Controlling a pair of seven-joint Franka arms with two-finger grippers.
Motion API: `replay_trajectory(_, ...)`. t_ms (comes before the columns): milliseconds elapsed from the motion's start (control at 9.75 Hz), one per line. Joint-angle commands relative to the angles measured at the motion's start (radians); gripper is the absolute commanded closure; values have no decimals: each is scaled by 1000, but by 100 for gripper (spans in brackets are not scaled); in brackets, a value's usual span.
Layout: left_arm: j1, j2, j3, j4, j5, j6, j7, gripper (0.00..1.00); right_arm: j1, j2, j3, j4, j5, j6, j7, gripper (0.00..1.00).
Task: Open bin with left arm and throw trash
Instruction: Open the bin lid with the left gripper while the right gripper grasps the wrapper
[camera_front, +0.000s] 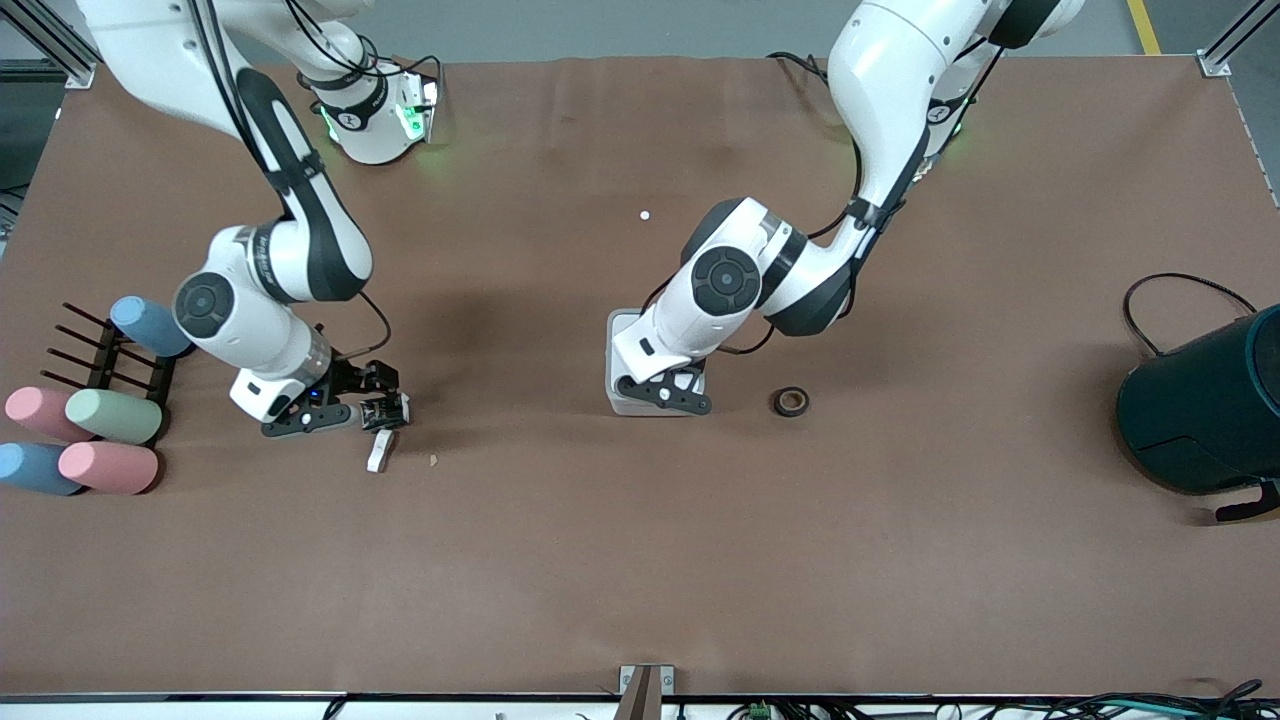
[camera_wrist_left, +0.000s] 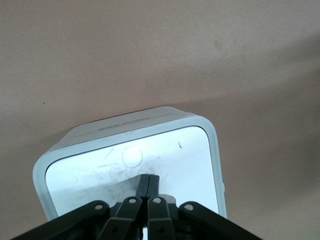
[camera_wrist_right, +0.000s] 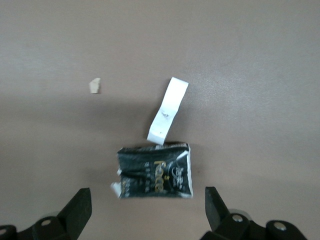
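Brown table: your left gripper (camera_wrist_left: 145, 192), fingers pressed together, rests on the bin (camera_wrist_left: 210, 150) lid at mid-table; it may skid off. Right gripper (camera_wrist_right: 147, 205), spread wide, hovers over the black wrapper (camera_wrist_right: 155, 177) beside the white piece (camera_wrist_right: 167, 109); tape roll (camera_front: 791, 402) lies near the bin.

Closed left claw (camera_wrist_left: 148, 184) over bin (camera_wrist_left: 131, 150)

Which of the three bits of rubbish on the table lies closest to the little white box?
The small black tape roll with a brown core, lying alone beside the small square white-grey plastic bin. The crumpled black wrapper and white oblong piece lie toward the right arm's end.
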Motion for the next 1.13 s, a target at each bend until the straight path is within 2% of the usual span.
replay_trajectory(0,-4,35,5,21,50,22,-16,100,-10,68,4,7,26,81,15,0)
replay_trajectory(308,-6,55,5,-25,82,80,-45,100,0,91,4,9,26,84,15,0)
replay_trajectory(410,-1,25,8,-25,87,38,-62,100,7,97,4,13,26,86,15,0)
replay_trajectory(615,26,-82,11,-4,157,-150,-68,100,15,112,4,15,26,109,15,0)
replay_trajectory(718,87,-124,10,11,189,-235,-51,97,15,115,4,18,26,111,15,0)
replay_trajectory(821,133,-146,8,10,226,-278,22,81,16,115,3,21,26,108,15,17)
replay_trajectory(923,190,-144,7,5,251,-285,162,55,16,114,3,29,26,95,18,55)
replay_trajectory(1026,230,-125,7,-2,253,-283,212,12,16,114,3,42,26,91,57,80)
